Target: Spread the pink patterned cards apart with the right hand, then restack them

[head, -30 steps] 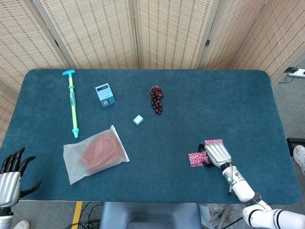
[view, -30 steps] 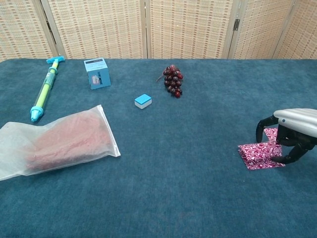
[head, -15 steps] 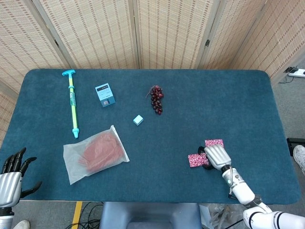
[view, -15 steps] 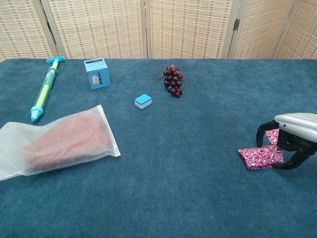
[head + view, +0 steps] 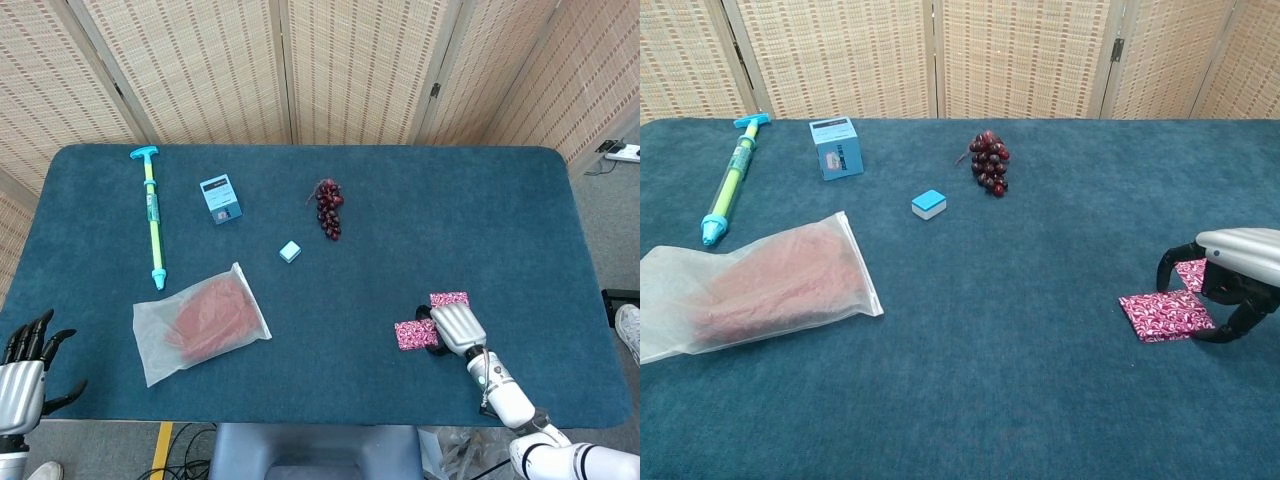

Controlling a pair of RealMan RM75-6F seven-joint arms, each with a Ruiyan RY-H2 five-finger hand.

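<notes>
Two pink patterned cards lie apart on the blue table near its front right. The nearer card (image 5: 412,334) (image 5: 1166,314) lies flat, to the left of my right hand (image 5: 456,329) (image 5: 1236,272). The other card (image 5: 449,299) (image 5: 1191,273) sits just behind the hand, partly hidden by it in the chest view. The right hand arches over the gap with curled fingers whose tips touch the nearer card's right edge. My left hand (image 5: 25,365) hangs off the table's front left corner, fingers spread, holding nothing.
A plastic bag with pink contents (image 5: 200,323) lies front left. Further back are a green and blue pump (image 5: 153,212), a small blue box (image 5: 220,198), a light blue block (image 5: 290,251) and a bunch of dark grapes (image 5: 328,208). The table edge runs close to the right hand.
The right hand drew slightly toward the front edge and lowered, and the nearer card shifted a little and now lies flatter. The left hand stayed put.
</notes>
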